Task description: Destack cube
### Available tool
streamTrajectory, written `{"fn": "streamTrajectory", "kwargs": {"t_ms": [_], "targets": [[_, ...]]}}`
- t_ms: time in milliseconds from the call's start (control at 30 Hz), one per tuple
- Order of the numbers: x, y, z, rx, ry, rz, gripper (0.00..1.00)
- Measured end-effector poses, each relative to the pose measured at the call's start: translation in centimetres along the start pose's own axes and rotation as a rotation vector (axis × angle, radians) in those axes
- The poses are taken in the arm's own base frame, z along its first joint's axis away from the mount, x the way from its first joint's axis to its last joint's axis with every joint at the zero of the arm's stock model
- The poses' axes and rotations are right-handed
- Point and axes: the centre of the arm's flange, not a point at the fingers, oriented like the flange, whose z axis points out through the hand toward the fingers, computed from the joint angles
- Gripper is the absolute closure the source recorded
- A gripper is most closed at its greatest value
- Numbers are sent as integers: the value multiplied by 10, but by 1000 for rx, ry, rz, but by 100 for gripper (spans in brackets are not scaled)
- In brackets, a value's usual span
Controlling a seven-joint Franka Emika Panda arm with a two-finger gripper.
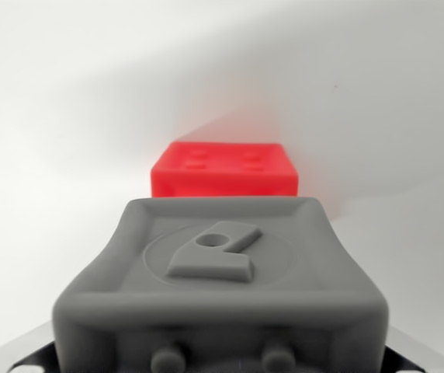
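A grey cube (222,272) with a raised emblem on its top face fills the lower half of the wrist view, very close to the camera. My gripper (222,353) is shut on it; only slivers of the fingers (28,353) show at the bottom corners, tight against the cube's sides. Beyond the grey cube a red cube (223,169) with small dimples on top rests on the white surface, its lower part hidden behind the grey one. I cannot tell whether the two cubes touch.
A plain white surface (59,124) spreads around both cubes, with a soft shadow across the upper right.
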Motion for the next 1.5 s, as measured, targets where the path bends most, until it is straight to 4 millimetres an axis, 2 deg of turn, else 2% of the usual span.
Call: {"fn": "streamTrajectory", "kwargs": {"t_ms": [767, 1500], "targets": [[-1, 0, -62, 9, 1, -2, 100], [-42, -4, -48, -3, -6, -66, 100]]}}
